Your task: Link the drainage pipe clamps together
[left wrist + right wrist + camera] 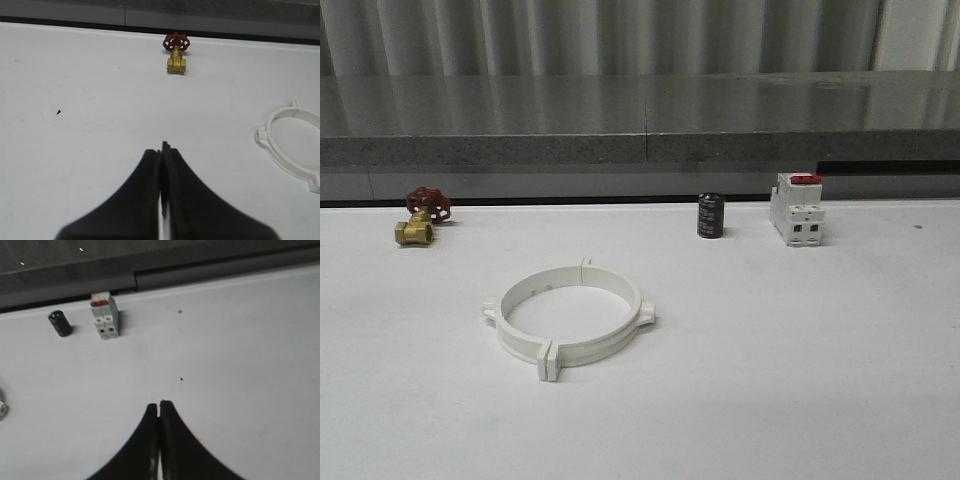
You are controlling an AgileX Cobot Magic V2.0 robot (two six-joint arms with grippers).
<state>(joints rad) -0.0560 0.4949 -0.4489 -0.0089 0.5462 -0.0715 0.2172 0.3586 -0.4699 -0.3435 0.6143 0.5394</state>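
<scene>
The two white drainage pipe clamps (570, 318) lie on the white table as one closed ring, their end tabs meeting at the front and at the back. Part of that ring (292, 147) shows in the left wrist view, off to one side of my left gripper (161, 149), which is shut with nothing between its black fingers. A small piece of the ring's lug (2, 409) sits at the frame edge of the right wrist view. My right gripper (158, 405) is shut and empty over bare table, well apart from the ring.
A brass valve with a red handwheel (422, 216) stands at the back left. A black cylinder (710, 215) and a white switch block with a red top (797, 209) stand at the back right. A grey ledge (640, 130) runs behind the table.
</scene>
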